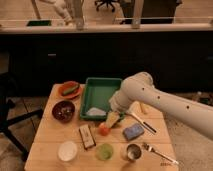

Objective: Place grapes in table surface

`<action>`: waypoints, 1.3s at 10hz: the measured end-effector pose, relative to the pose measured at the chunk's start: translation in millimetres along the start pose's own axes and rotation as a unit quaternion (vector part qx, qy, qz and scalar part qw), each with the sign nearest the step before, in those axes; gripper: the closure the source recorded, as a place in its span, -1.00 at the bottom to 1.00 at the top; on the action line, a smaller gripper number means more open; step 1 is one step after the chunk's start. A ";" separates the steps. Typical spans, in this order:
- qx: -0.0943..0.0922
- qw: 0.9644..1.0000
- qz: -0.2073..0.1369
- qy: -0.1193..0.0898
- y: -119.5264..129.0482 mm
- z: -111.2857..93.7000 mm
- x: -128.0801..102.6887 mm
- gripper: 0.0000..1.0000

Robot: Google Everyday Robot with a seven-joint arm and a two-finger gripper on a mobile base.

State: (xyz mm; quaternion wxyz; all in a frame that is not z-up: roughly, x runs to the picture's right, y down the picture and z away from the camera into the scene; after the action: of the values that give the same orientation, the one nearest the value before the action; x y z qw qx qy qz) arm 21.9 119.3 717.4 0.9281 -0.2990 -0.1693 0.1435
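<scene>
The grapes [64,109] show as a dark reddish-purple cluster inside the dark red bowl [56,112] at the left of the table surface [47,142], a light tan wooden plank top. My gripper [113,119] hangs from the white arm [150,97] that reaches in from the right. It is over the front right corner of the green tray [102,87], just above the orange fruit [103,130], and well to the right of the grapes.
An orange plate [69,89] with a green item lies at the back left. A white cloth [95,111] lies in the tray. A snack bar [87,136], white bowl [67,150], green cup [105,151], metal cup [132,151], fork [159,153], blue sponge [133,131] and knife [143,123] fill the front.
</scene>
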 end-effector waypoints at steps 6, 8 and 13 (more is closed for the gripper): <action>0.002 1.000 0.003 0.001 -0.3 -1.4 3.3 -0.60; 0.001 1.000 0.002 0.001 -0.1 -0.7 2.0 -0.60; -0.006 1.000 -0.015 0.014 3.9 34.0 -37.0 -0.60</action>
State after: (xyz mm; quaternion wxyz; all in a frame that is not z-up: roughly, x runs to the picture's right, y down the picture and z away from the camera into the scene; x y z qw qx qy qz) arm -25.7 125.9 732.5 0.9306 -0.3037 -0.1616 0.1247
